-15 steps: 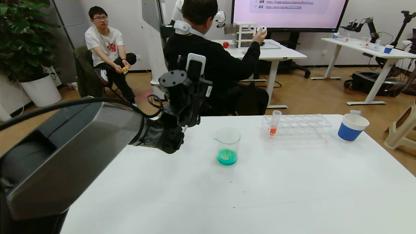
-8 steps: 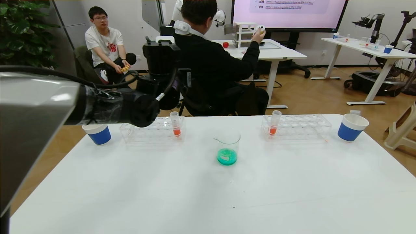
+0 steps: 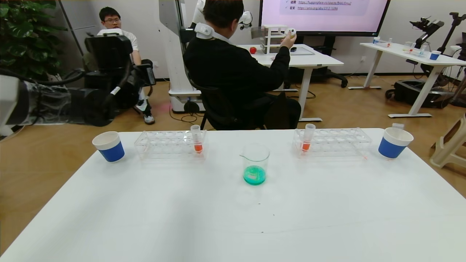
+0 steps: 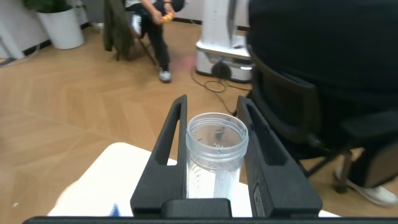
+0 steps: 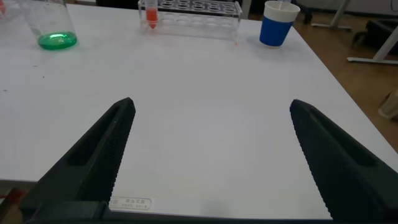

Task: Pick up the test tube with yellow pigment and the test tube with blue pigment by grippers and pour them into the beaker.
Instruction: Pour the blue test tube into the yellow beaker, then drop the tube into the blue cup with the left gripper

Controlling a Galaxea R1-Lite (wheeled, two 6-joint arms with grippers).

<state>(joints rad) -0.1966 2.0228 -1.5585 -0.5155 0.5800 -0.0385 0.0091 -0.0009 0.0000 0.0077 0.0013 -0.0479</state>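
Note:
The beaker [image 3: 255,163] stands at the table's middle with green liquid at its bottom; it also shows in the right wrist view [image 5: 53,25]. My left gripper [image 3: 143,74] is raised beyond the table's far left corner, above the floor. It is shut on a clear test tube [image 4: 216,146], seen from its open mouth; the tube looks empty and its tip and tint are hidden. My right gripper [image 5: 211,155] is open and empty, low over the near right part of the table, out of the head view. No yellow or blue tinted tip shows.
Two clear racks [image 3: 169,147] [image 3: 333,142] stand behind the beaker, each with one orange-red tube [image 3: 197,140] [image 3: 307,138]. Blue-and-white paper cups [image 3: 108,146] [image 3: 394,142] stand at the far left and far right. People sit beyond the table.
My left arm has swung left and back, from beside the beaker to beyond the table's left corner, uncovering the left rack and cup. The beaker and racks have not moved.

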